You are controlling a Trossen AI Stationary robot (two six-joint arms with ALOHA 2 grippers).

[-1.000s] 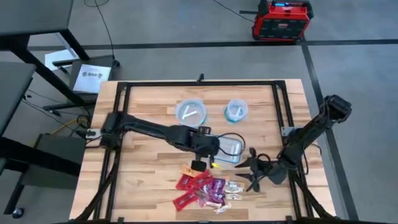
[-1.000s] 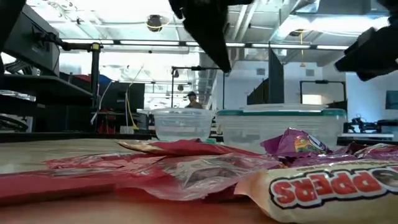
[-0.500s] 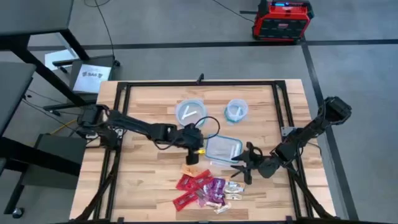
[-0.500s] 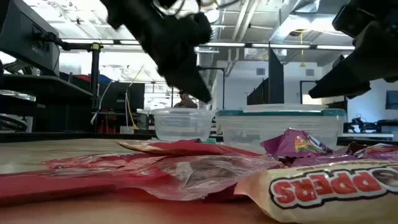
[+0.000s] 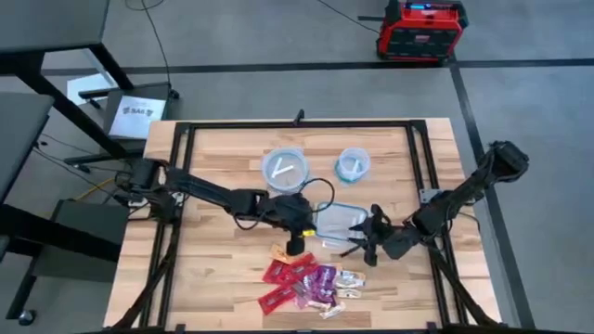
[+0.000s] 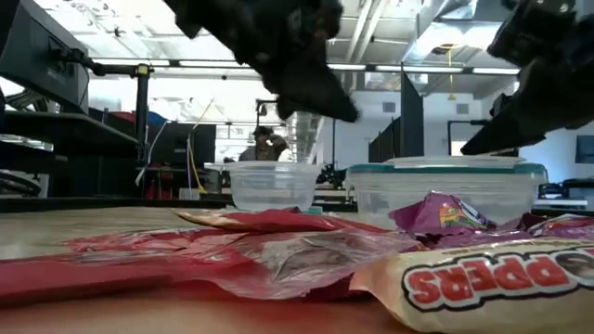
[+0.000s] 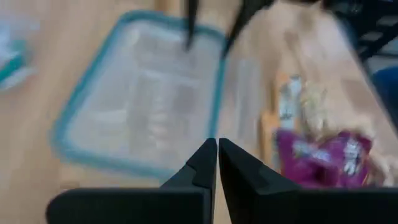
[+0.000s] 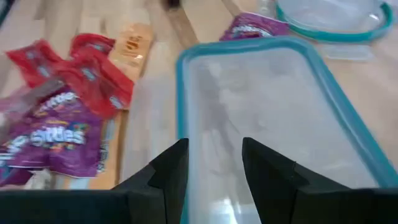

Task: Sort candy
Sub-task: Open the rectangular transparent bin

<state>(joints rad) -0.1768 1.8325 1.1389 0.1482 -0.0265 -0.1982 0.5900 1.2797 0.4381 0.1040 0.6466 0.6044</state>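
The candy (image 5: pixel 311 283) lies in a loose pile on the wood near the table's front edge: red (image 8: pixel 81 68), purple (image 8: pixel 56 137) and whitish wrappers, with an orange one (image 5: pixel 281 252) apart at the far left of the pile. My left gripper (image 5: pixel 297 245) hangs shut and holds nothing, between the orange candy and the clear tub (image 5: pixel 339 223). My right gripper (image 8: pixel 214 158) is open at the tub's right end, its fingers above the tub's rim (image 8: pixel 183 93). My right gripper's open fingers (image 8: pixel 174 165) reach level from the table's right over the tub's right end. Whether they touch the tub I cannot tell.
Two clear round bowls (image 5: pixel 286 169) (image 5: pixel 353 164) stand at the far middle; the left one holds whitish pieces. A black frame (image 5: pixel 181 186) runs around the tabletop. Bare wood lies to the left of the pile.
My right gripper has moved from beside the pile toward the far edge and left, up to the tub's right end. My left gripper drew back toward the left, then came near again beside the tub. The tub has slid a little toward the table's right edge.
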